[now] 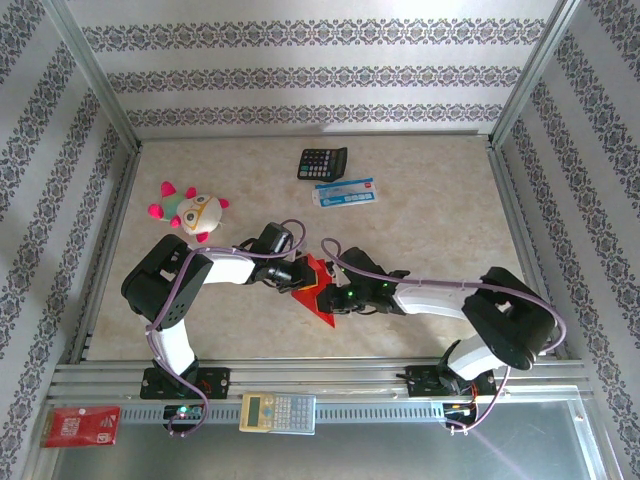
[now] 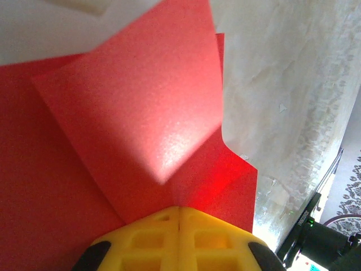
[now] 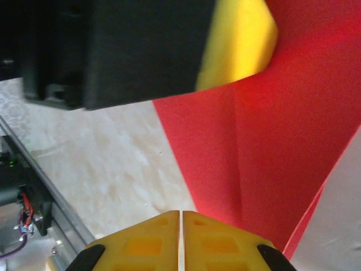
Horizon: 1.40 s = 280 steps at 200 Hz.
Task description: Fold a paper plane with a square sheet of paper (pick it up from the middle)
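Creased red paper [image 2: 141, 113] pinched by left gripper [image 2: 179, 210], jaws shut; right gripper [image 3: 180, 213] jaws slightly open beside same paper, over counter [image 1: 430, 220]

Lower left of frame: left arm [image 1: 168, 290], black joint housings, white link, lilac cable [image 1: 288, 223] looped alongside. Lower right: right arm [image 1: 505, 318], same colours, small green light [image 1: 350, 293] near wrist. Yellow fingers [image 2: 148, 240], moulded square recesses, black rounded corners.

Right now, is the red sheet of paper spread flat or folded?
Folded. The red sheet shows a raised flap lying over another layer, with creases between them; from above it tapers to a point.
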Available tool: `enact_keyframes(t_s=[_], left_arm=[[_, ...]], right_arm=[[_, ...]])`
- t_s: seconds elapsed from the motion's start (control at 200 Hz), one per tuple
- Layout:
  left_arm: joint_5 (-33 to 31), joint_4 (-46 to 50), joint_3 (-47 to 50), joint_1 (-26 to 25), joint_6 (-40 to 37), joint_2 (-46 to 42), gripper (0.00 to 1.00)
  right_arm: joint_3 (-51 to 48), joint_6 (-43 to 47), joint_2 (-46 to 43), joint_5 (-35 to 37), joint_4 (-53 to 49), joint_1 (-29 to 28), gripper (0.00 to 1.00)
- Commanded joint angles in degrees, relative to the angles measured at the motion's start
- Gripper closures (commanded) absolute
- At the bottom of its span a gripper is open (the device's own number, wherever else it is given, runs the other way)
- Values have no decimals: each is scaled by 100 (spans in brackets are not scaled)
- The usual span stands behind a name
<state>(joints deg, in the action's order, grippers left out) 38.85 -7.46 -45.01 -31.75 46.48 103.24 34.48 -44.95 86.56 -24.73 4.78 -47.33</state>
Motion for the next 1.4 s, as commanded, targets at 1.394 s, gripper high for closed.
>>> enact_keyframes(t_s=[1.394], left_arm=[[-570, 667, 274, 142, -146, 317, 95]], right_arm=[[-1646, -509, -843, 166, -3, -479, 90]])
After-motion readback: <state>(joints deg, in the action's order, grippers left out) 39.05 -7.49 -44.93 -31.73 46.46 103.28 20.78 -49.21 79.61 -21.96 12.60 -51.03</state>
